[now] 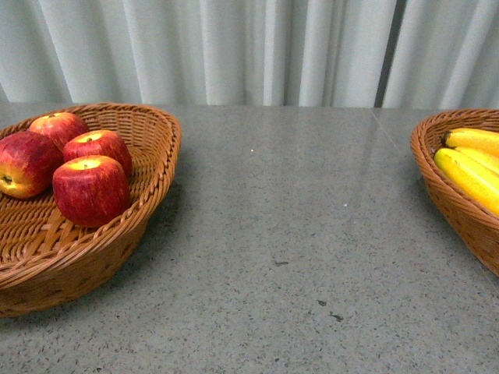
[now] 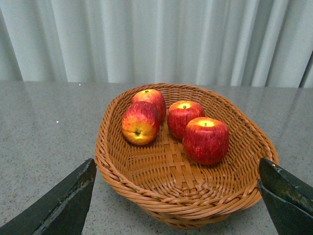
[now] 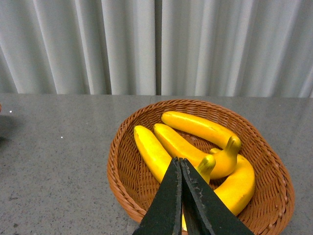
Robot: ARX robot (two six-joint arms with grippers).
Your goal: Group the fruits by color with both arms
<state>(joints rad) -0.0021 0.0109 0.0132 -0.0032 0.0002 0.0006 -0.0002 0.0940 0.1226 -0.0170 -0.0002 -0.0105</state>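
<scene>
Currently, we are holding the left gripper (image 2: pixel 176 196) jaws wide apart over the apples (image 2: pixel 205 140); right gripper (image 3: pixel 180 196) jaws together above bananas (image 3: pixel 198 128).

A grey speckled stone-look table (image 1: pixel 296 234) fills the lower part of every view, its surface matte with a few small dark marks near the front edge. Behind its far edge hangs a pale grey-white curtain (image 1: pixel 257 47) in long vertical folds, with one dark narrow gap toward the right. The light is soft and even.
</scene>
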